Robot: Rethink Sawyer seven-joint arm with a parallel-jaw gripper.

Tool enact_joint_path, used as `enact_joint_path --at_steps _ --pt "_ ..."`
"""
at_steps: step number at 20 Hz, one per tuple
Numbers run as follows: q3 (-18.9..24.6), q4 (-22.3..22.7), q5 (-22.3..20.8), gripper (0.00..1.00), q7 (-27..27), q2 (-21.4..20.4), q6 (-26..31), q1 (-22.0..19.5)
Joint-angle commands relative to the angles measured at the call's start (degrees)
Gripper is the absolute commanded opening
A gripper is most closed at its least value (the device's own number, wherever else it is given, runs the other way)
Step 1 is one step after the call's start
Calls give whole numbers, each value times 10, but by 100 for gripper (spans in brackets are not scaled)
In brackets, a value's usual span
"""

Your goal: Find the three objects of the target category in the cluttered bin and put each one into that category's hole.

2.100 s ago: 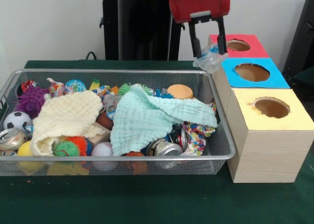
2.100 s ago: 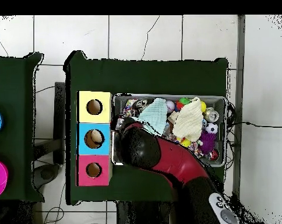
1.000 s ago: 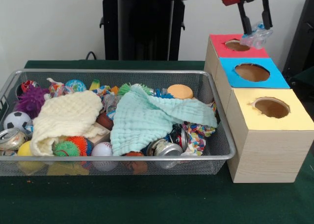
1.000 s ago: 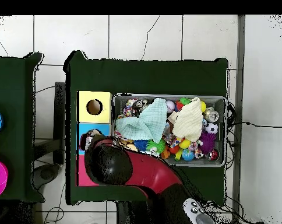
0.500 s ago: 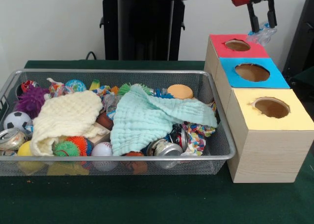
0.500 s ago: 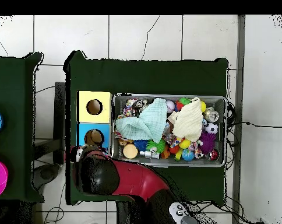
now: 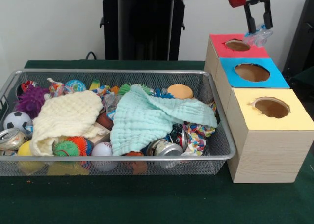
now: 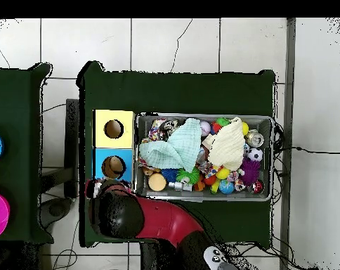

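The wire mesh bin (image 7: 216,157) (image 8: 273,156) holds two cloths, balls, cans and toys. My gripper (image 7: 259,28) is shut on a crumpled clear plastic piece (image 7: 258,37) and holds it just above the far right rim of the red box (image 7: 248,49), beside its hole (image 7: 237,45). In the overhead view my arm (image 8: 116,214) covers the red box and hides the gripper. The blue box (image 7: 252,72) (image 8: 113,165) and yellow box (image 7: 271,108) (image 8: 114,129) each have a round hole.
In the bin lie a mint cloth (image 7: 147,117), a cream cloth (image 7: 64,117), a soccer ball (image 7: 17,121), a baseball (image 7: 103,150), cans (image 7: 164,148) and an orange lid (image 7: 180,91). The black pedestal (image 7: 142,25) stands behind the table.
The gripper carried the plastic piece from beside the bin's far right corner over to the red box. In the last half second it shifted slightly toward the hole.
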Motion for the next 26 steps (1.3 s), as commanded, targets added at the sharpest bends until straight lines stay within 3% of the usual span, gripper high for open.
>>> enact_joint_path --at_steps 1,20,26 --pt "-17 -18 -9 0 102 22 -19 -9" --pt "-66 -88 -26 0 77 105 -75 24" --pt "-64 -87 -25 0 81 85 -49 22"
